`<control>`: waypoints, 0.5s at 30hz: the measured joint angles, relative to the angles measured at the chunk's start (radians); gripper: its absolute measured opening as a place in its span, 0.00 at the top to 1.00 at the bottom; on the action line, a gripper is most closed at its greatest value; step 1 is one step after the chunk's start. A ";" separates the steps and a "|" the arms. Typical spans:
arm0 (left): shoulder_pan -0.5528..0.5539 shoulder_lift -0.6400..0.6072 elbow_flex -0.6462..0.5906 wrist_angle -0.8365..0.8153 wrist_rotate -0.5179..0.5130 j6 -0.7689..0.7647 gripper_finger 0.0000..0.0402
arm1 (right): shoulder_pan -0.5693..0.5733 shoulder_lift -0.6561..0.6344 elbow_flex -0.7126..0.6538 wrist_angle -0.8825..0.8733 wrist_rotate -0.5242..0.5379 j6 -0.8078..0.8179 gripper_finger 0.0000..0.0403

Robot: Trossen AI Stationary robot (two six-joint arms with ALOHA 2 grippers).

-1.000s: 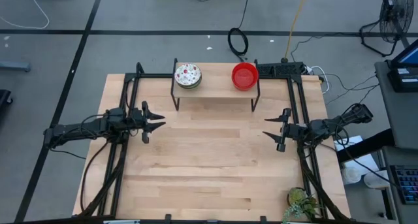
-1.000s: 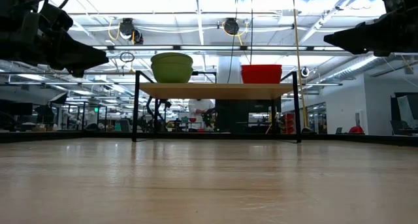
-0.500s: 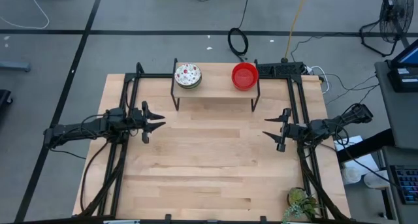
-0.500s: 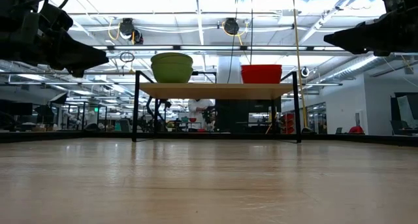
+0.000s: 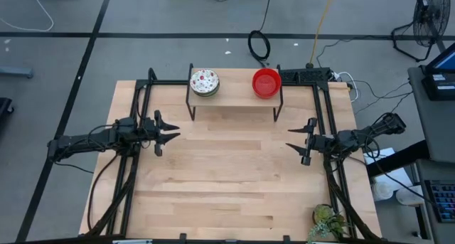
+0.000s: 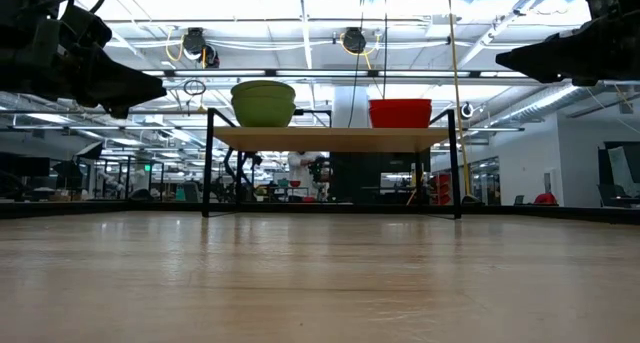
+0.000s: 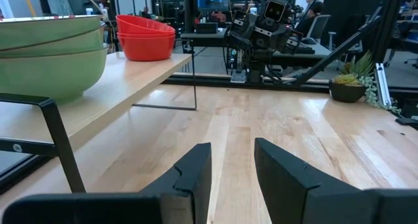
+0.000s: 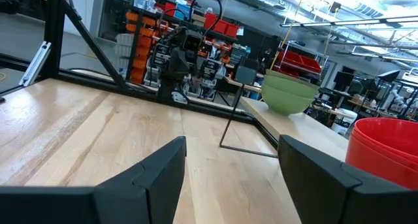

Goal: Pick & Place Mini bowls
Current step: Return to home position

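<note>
Two stacks of mini bowls stand on a raised wooden shelf [image 5: 234,96] at the table's far edge. The left stack [image 5: 205,82] is white with red speckles inside and green outside [image 6: 263,102] [image 7: 52,54] [image 8: 290,93]. The right stack [image 5: 266,82] is solid red [image 6: 400,112] [image 7: 145,38] [image 8: 385,149]. My left gripper [image 5: 170,136] [image 6: 130,88] [image 7: 232,165] hovers open over the table's left side. My right gripper [image 5: 293,139] [image 6: 520,58] [image 8: 232,165] hovers open over the right side. Both stand nearer than the shelf, above the tabletop.
The shelf stands on thin black metal legs [image 6: 207,173]. Black frame rails [image 5: 142,109] run along the table's left and right sides. A small potted plant [image 5: 327,221] sits at the near right corner. Bare wood [image 5: 231,173] lies between the two grippers.
</note>
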 joint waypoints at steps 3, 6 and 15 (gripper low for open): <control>0.000 0.000 0.000 0.000 0.000 0.002 0.70 | 0.000 0.000 0.000 0.000 0.000 0.000 0.43; 0.000 0.000 0.000 0.000 0.000 0.001 0.70 | 0.000 0.000 0.000 0.000 0.000 0.000 0.44; 0.000 0.000 0.000 0.000 0.000 0.001 0.70 | 0.000 0.000 0.000 0.000 0.000 0.000 0.43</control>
